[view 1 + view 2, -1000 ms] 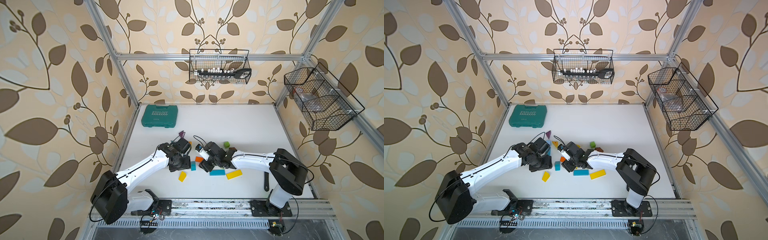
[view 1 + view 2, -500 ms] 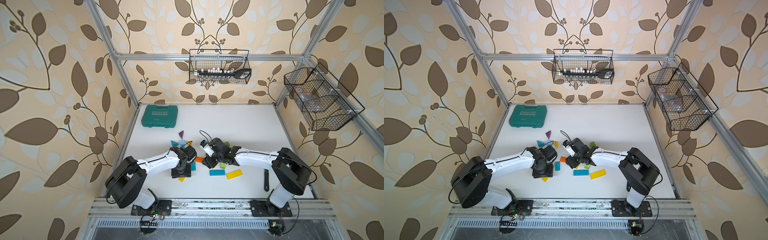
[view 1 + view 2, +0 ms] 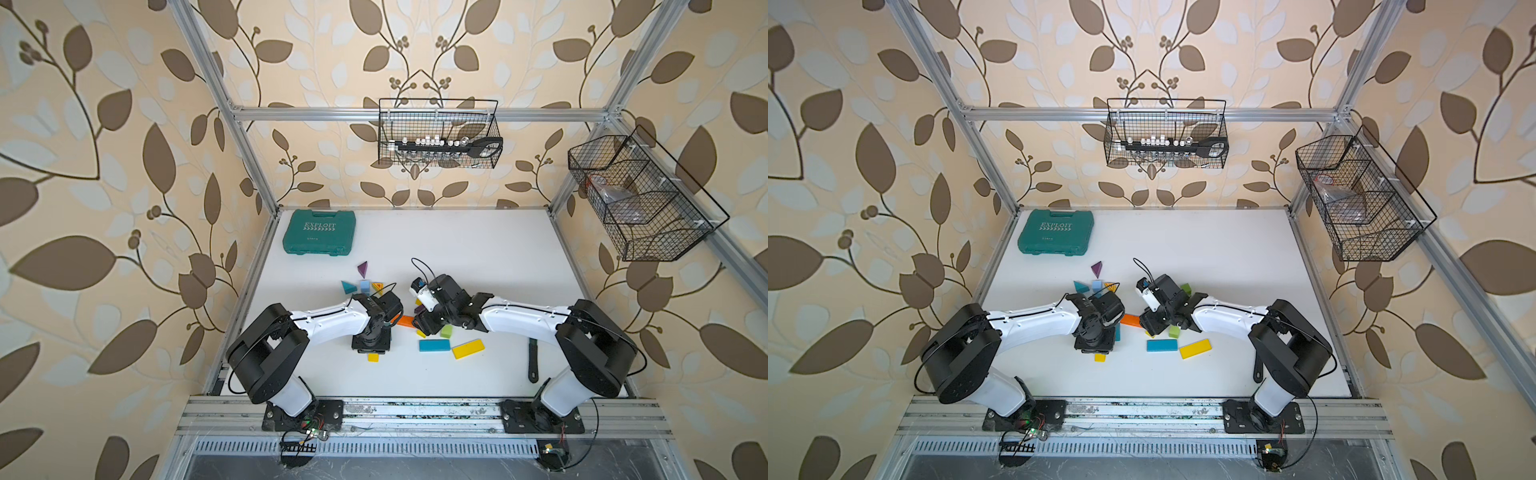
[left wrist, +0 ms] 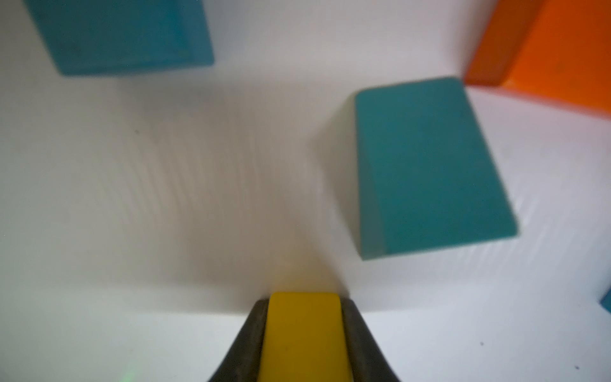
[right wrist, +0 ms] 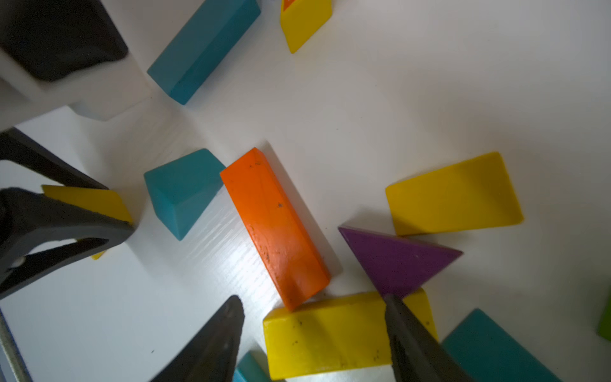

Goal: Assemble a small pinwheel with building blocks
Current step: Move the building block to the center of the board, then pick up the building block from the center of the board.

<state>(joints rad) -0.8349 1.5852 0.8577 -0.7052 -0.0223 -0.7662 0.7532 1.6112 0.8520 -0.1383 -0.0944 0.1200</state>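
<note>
Clamping a small yellow block [image 4: 303,344], the left gripper [image 4: 304,301] has both dark fingers [image 4: 249,340] pressed against the block's sides. It sits low over the white table [image 3: 457,249], toward the front edge. Can't tell whether the block rests on the surface or hangs just above it, since the wrist view is blurred.

Just beside that grip lies a teal wedge [image 4: 429,165]. Its corner is touching, or nearly touching, one end of an orange bar [image 5: 274,225].

The right gripper [image 5: 314,299] has its jaws well apart w/ nothing held, and hovers over a yellow bar [image 5: 330,337] lying flat. The orange bar's other end meets that yellow bar. A purple triangle [image 5: 396,258] touches the yellow bar's edge too, w/ a yellow wedge [image 5: 453,195] right beside the triangle.

In both top views the two grippers sit near ea. other, mid-table. In front of the right one:
- a teal bar [image 3: 434,345] and a yellow plank [image 3: 468,348] lie side by side
- a green cube [image 3: 446,331] sits just behind them

Farther back is a loose cluster: a purple wedge [image 3: 363,269], a teal prism [image 3: 348,286] and a pale blue cube [image 3: 365,286].

A teal tool case [image 3: 319,232] sits at the back-left corner, well apart from the blocks. A dark wrench [image 3: 533,360] lies near the right arm's base.
</note>
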